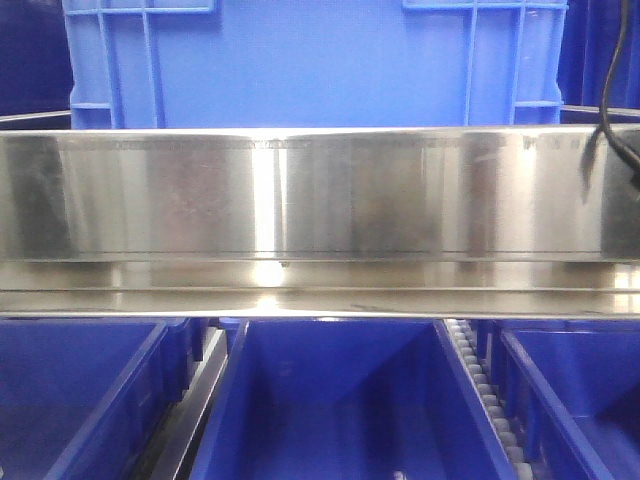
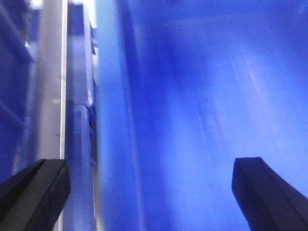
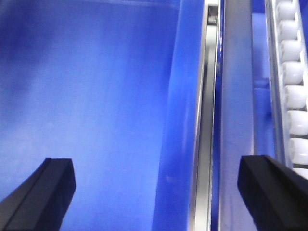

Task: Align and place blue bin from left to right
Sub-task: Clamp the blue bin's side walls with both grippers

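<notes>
The blue bin (image 1: 310, 60), bright blue with raised ribs near its corners, stands behind and above the steel shelf rail (image 1: 320, 190) in the front view. Neither gripper shows in that view. My left gripper (image 2: 149, 166) is open; a smooth blue bin wall (image 2: 113, 120) runs between its black fingers (image 2: 41, 190), touching neither. My right gripper (image 3: 156, 163) is open too, its fingers (image 3: 48, 187) spread either side of a blue bin's right wall (image 3: 180, 120) and a metal strip (image 3: 204, 125). I cannot tell whether these walls belong to the ribbed bin.
Below the steel rail sit three darker smooth-sided bins: left (image 1: 70, 400), middle (image 1: 340, 400), right (image 1: 580, 390). A white roller track (image 1: 485, 385) (image 3: 293, 96) runs right of the middle one. A black cable (image 1: 605, 120) hangs at the upper right.
</notes>
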Robot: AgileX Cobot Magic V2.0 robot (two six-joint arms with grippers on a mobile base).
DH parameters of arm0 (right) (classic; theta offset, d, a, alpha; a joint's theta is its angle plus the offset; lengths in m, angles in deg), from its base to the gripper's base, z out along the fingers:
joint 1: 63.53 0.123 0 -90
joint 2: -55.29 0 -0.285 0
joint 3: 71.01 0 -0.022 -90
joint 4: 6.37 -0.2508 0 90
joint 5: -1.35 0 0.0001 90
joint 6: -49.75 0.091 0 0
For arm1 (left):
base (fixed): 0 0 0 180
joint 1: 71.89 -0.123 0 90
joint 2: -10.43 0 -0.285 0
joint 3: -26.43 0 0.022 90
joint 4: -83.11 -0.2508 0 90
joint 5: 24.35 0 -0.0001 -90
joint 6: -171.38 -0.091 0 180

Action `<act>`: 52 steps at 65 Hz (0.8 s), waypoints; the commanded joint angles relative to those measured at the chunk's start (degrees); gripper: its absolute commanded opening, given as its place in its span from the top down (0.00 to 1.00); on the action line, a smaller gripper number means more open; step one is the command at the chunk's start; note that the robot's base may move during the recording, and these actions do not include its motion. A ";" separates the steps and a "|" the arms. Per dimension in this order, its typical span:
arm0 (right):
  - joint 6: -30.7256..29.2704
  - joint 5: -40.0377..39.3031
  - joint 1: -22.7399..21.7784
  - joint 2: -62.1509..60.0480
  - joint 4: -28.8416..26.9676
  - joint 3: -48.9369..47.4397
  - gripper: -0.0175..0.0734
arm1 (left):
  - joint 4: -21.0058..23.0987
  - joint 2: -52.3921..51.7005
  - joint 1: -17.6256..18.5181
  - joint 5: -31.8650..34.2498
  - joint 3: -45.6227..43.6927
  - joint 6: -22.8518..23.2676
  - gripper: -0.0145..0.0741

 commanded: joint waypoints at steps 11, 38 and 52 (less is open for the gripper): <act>0.04 -0.90 -0.30 1.31 0.29 -0.61 0.18 | 1.97 0.52 -1.54 0.50 -0.37 -0.22 0.18; 0.04 -1.88 -0.30 1.42 0.29 -0.61 0.19 | 2.07 0.52 -2.02 0.50 -0.37 -1.07 0.18; 0.04 -2.01 -0.30 1.42 0.29 -0.61 0.50 | 2.07 0.52 -2.02 0.50 -0.37 -1.07 0.18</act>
